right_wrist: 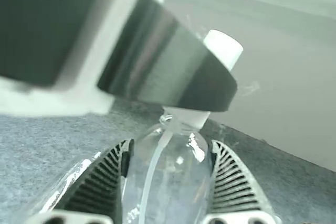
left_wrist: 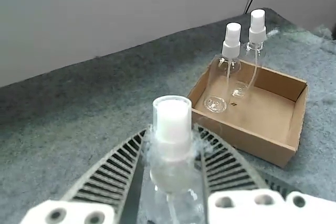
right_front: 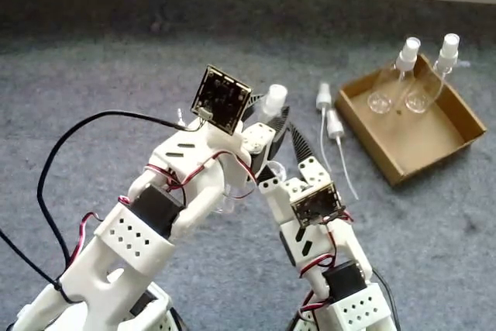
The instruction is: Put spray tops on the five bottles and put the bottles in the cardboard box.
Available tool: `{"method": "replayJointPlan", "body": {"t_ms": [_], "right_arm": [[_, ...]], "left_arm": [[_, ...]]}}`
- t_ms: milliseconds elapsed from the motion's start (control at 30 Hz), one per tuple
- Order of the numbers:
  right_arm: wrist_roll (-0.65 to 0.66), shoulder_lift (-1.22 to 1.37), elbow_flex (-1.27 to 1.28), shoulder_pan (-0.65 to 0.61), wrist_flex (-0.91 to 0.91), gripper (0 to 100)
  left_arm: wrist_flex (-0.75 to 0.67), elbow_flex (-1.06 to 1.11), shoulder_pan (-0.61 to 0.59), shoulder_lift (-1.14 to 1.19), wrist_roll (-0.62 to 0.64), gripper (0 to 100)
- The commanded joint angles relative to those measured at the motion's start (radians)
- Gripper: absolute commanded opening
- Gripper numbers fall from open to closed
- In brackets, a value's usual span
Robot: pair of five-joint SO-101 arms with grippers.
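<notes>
From above we count two capped bottles (right_front: 394, 81) (right_front: 432, 77) in the cardboard box (right_front: 418, 139) and two loose spray tops (right_front: 324, 97) (right_front: 335, 123) on the carpet (right_front: 93, 75) just beside it. A fitted spray top (right_front: 275, 101) shows between the arms.

In the left wrist view, the left gripper (left_wrist: 171, 132) is closed on the third bottle (left_wrist: 170, 179) at its neck.

In the right wrist view, the right gripper (right_wrist: 169, 156) clasps the same bottle's clear body, one finger on each side.

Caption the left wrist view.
Left gripper holds a spray-topped bottle by its neck; two topped bottles sit in the cardboard box beyond.
</notes>
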Motion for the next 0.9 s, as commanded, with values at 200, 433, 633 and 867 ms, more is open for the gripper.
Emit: {"method": "replayJointPlan", "body": {"t_ms": [200, 433, 633, 867], "right_arm": [[0.011, -0.018, 0.105, -0.012, -0.01, 3.0], [0.011, -0.018, 0.105, -0.012, -0.01, 3.0], [0.009, -0.018, 0.105, -0.012, -0.01, 3.0], [0.009, -0.018, 0.105, -0.012, -0.008, 3.0]], "left_arm": [[0.02, -0.036, -0.01, 0.019, 0.091, 0], [0.02, -0.036, -0.012, 0.018, 0.091, 0], [0.025, -0.036, -0.012, -0.082, 0.087, 0], [0.018, 0.041, -0.007, -0.085, 0.086, 0]]}}
